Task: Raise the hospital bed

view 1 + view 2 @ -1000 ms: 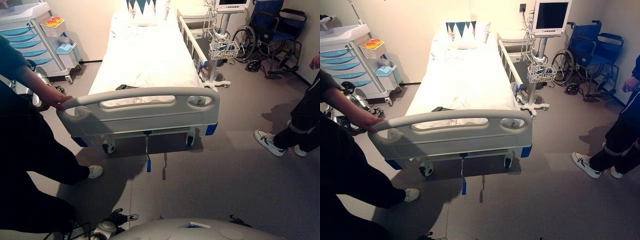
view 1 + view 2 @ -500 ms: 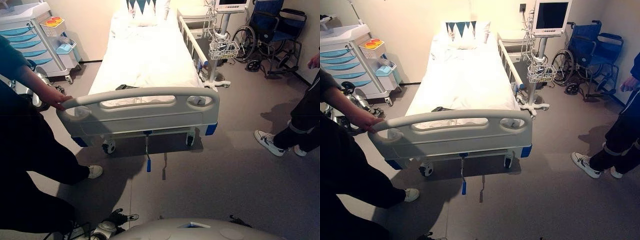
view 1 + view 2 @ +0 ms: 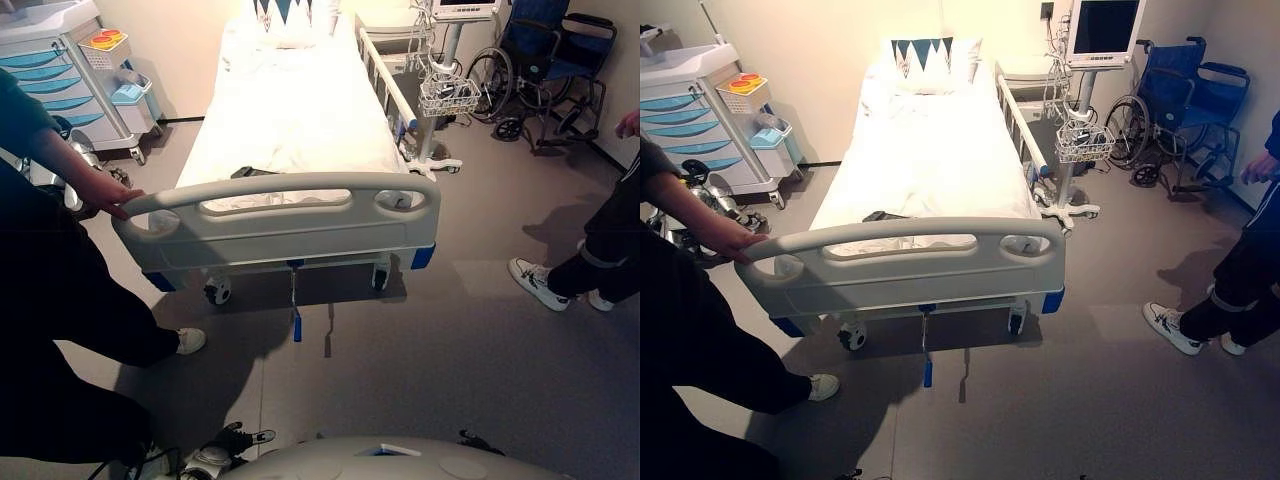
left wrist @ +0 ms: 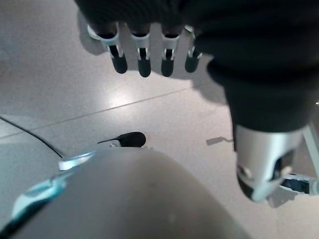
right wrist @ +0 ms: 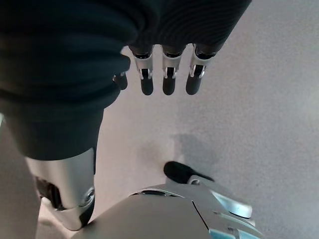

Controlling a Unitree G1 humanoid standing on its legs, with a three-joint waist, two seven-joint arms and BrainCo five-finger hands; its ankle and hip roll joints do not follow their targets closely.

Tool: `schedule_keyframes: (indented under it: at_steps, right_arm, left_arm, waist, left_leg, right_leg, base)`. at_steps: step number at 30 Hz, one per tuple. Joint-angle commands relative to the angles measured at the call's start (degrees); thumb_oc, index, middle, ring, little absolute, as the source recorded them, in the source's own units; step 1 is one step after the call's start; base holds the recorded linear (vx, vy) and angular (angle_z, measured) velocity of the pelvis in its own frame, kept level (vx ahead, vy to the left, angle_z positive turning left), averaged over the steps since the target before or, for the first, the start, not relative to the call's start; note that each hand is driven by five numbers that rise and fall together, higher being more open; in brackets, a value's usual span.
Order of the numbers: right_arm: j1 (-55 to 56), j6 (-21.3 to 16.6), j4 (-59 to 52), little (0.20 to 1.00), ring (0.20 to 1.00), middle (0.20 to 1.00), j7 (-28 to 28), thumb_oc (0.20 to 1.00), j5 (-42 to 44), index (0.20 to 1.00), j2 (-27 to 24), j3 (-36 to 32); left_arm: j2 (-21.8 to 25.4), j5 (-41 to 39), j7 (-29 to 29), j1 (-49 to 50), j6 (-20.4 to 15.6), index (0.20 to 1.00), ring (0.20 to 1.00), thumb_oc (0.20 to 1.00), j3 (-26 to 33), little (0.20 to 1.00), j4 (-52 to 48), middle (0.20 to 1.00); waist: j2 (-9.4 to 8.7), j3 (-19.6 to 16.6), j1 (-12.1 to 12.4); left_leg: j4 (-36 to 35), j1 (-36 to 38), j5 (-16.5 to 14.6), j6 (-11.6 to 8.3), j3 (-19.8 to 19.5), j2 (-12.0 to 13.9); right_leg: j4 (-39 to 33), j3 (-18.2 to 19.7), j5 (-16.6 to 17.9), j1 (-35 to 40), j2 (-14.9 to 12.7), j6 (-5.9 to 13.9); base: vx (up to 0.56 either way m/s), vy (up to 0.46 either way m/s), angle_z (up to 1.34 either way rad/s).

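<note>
Standing lengthwise at 12 o'clock in the head views is the hospital bed (image 3: 930,160), its grey footboard (image 3: 902,262) nearest, flat under white sheets, pillow (image 3: 922,52) at the far end. A blue-tipped crank handle (image 3: 927,362) is seen hanging below the footboard's middle.

The footboard's 9 o'clock corner is gripped by a person's hand (image 3: 732,243); dark trousers and a white shoe (image 3: 822,387) are seen at 8 o'clock. A second person's legs and shoes (image 3: 1172,331) are placed at 3 o'clock, well apart from the bed.

A monitor stand (image 3: 1080,120) with wire basket is seen just beside the bed's 1 o'clock side, a wheelchair (image 3: 1185,110) further out at 2 o'clock, a drawer cart (image 3: 700,120) at 10 o'clock.

Open grey floor (image 3: 1090,400) is left between footboard and camera.

Shown in the wrist views, and at the left head view's bottom edge: left hand (image 4: 149,52) and right hand (image 5: 164,74), fingers relaxed and extended, nothing held, both over bare floor.
</note>
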Motion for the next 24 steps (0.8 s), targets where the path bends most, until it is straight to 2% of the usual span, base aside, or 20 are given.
schedule_keyframes:
  at_steps: [1,2,3,14,24]
  right_arm:
    - [-5.1,0.2,2.7,1.000,1.000,1.000,-0.1,1.000,2.6,1.000,-0.8,-0.1]
    - [-5.2,0.2,2.8,1.000,1.000,1.000,-0.1,1.000,2.6,1.000,-0.8,-0.1]
    - [-6.5,0.0,2.4,1.000,1.000,1.000,-0.5,1.000,3.6,1.000,-1.4,-0.3]
    - [-12.3,-1.0,-0.1,1.000,1.000,1.000,-3.2,1.000,8.3,1.000,-3.5,0.3]
    - [-18.0,-1.6,-1.0,1.000,1.000,1.000,-5.8,1.000,10.4,1.000,-5.0,1.4]
  left_arm:
    - [-1.2,-2.0,0.0,-5.8,-0.2,1.000,1.000,1.000,2.2,1.000,3.5,1.000]
    - [-1.2,-2.0,0.0,-5.9,-0.2,1.000,1.000,1.000,2.3,1.000,3.5,1.000]
    - [-1.0,-2.9,0.5,-7.2,-0.3,1.000,1.000,1.000,2.0,1.000,3.1,1.000]
    - [-1.2,-8.5,2.4,-14.2,-1.4,1.000,1.000,1.000,-0.4,1.000,-0.3,1.000]
    - [-2.1,-12.4,5.1,-21.1,-2.1,1.000,1.000,1.000,-3.3,1.000,-3.5,1.000]
  waist:
    - [-3.37,4.8,1.0]
    - [-3.37,4.8,1.0]
    - [-3.46,6.6,0.8]
    - [-2.67,14.3,-0.4]
    - [-1.50,18.2,-1.3]
  left_leg:
    - [-0.2,-0.8,-1.4,1.28,0.5,-2.0]
    - [-0.2,-0.8,-1.4,1.28,0.5,-2.0]
    - [-0.2,-2.8,-0.5,1.21,0.6,-2.1]
    - [-0.2,-14.7,4.0,0.83,1.0,-2.8]
    - [-0.2,-20.9,5.7,0.54,1.6,-3.1]
  right_leg:
    - [0.9,2.1,4.4,-3.4,-3.5,5.84]
    - [0.9,2.1,4.4,-3.5,-3.5,5.84]
    - [1.1,2.0,5.2,-5.4,-3.5,5.86]
    - [1.5,2.5,9.4,-17.7,-4.0,6.01]
    - [1.5,4.4,11.4,-24.1,-4.2,5.98]
  base:
    - [-0.10,0.003,0.01]
    - [-0.20,0.008,0.03]
    - [-0.18,0.008,0.02]
    - [-0.13,0.019,0.04]
    - [-0.08,0.018,-0.04]
